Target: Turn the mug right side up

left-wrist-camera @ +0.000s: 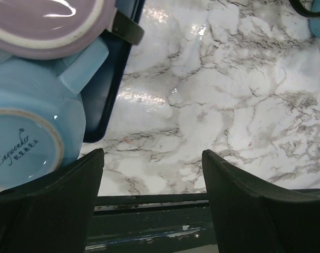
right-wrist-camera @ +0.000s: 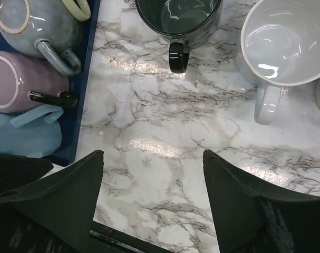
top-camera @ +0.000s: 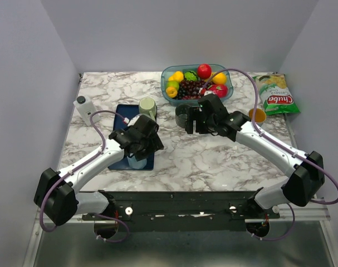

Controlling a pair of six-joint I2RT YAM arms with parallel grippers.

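Several mugs stand upside down on a dark blue tray [right-wrist-camera: 89, 63]: a grey-blue one [right-wrist-camera: 33, 29], a purple one [right-wrist-camera: 17, 81] and a light blue one [right-wrist-camera: 28, 138]. In the left wrist view the light blue mug [left-wrist-camera: 28, 121] shows its printed base, with the purple mug [left-wrist-camera: 44, 21] behind it. My left gripper [left-wrist-camera: 153, 158] is open and empty, hovering just right of the light blue mug, over the tray's edge [left-wrist-camera: 104, 100]. My right gripper [right-wrist-camera: 153, 158] is open and empty above bare marble. A dark mug [right-wrist-camera: 178, 16] and a white mug [right-wrist-camera: 281, 47] stand upright.
A green mug [top-camera: 148, 107] stands at the tray's far end. A blue bowl of fruit [top-camera: 196, 83] is at the back, a chips bag [top-camera: 277, 97] and an orange cup [top-camera: 258, 115] at the right, and a small white object [top-camera: 83, 105] at the left.
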